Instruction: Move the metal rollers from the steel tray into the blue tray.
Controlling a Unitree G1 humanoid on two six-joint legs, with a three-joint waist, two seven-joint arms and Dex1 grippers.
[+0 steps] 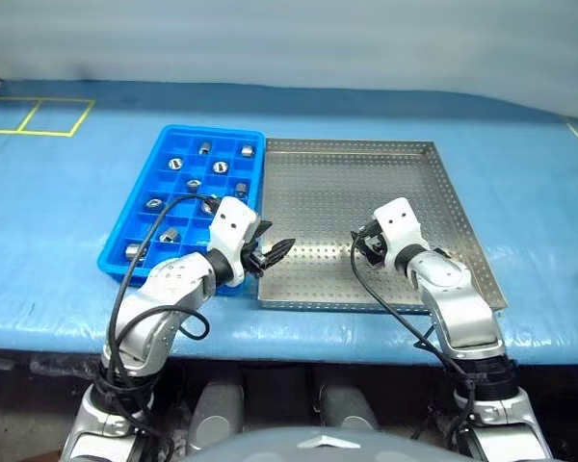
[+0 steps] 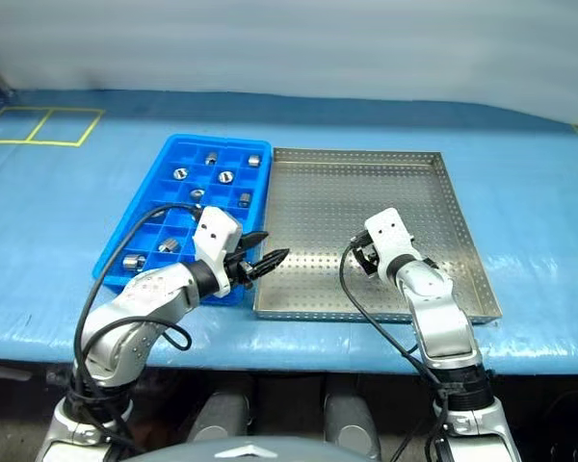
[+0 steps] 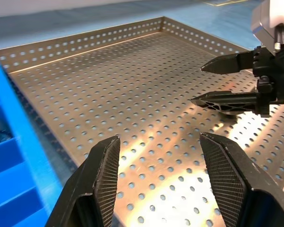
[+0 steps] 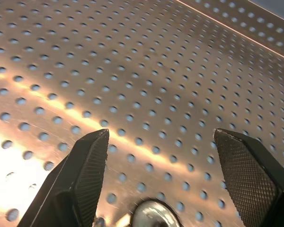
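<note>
Item: your right gripper (image 4: pixel 161 179), fingers spread wide, empty, low over the steel tray (image 1: pixel 347 212). One metal roller (image 4: pixel 151 215) lies on the perforated floor just beneath, between the fingers. Your left gripper (image 3: pixel 158 182), parted and empty, hangs at the tray's near-left edge. Other metal rollers (image 1: pixel 221 166) sit in the blue tray (image 1: pixel 144 192) compartments. No legible markings.

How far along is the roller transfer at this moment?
Nearly done: about nine metal rollers sit in the blue tray, one per compartment. In hand: the open right pincer hangs over one last roller on the steel tray. The left pincer is open and empty. Left: grasp and place it.
</note>
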